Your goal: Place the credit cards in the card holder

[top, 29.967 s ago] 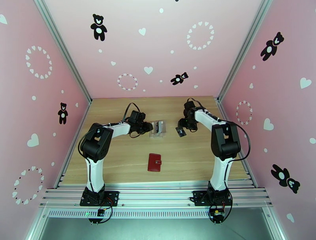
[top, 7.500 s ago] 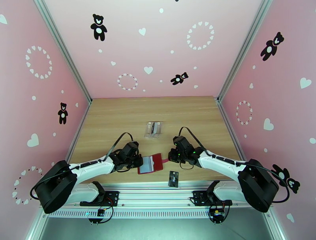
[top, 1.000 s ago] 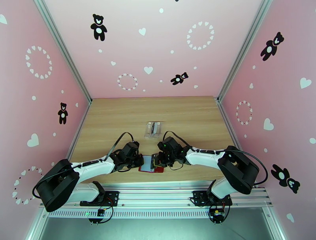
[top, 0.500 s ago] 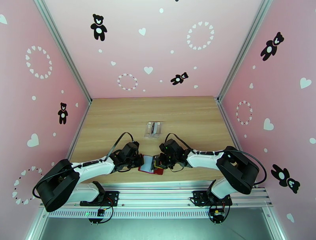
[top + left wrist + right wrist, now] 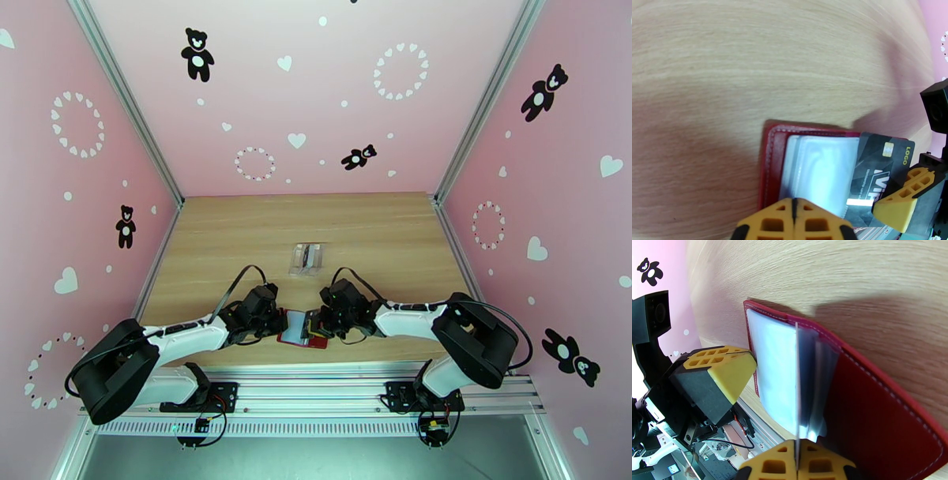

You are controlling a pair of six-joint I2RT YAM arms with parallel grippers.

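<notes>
The dark-red card holder (image 5: 316, 342) lies open near the table's front edge, its grey sleeves (image 5: 817, 169) facing up. My left gripper (image 5: 792, 215) is shut, with its tips resting on the holder's left side (image 5: 750, 319). My right gripper (image 5: 798, 465) is shut on a dark credit card (image 5: 881, 165) printed with a chip and "LOGO". The card stands edge-on (image 5: 796, 370) among the sleeves, over the holder's right half (image 5: 877, 405). In the top view the two grippers meet over the holder, left gripper (image 5: 280, 324) and right gripper (image 5: 317, 322).
A clear plastic tray (image 5: 306, 259) with more cards in it stands behind the holder, mid-table. Aluminium rails (image 5: 316, 379) run just in front of the holder. Pink walls close the table on three sides.
The right gripper has barely moved with the card, still over the sleeves. The left gripper has stayed on the holder.
</notes>
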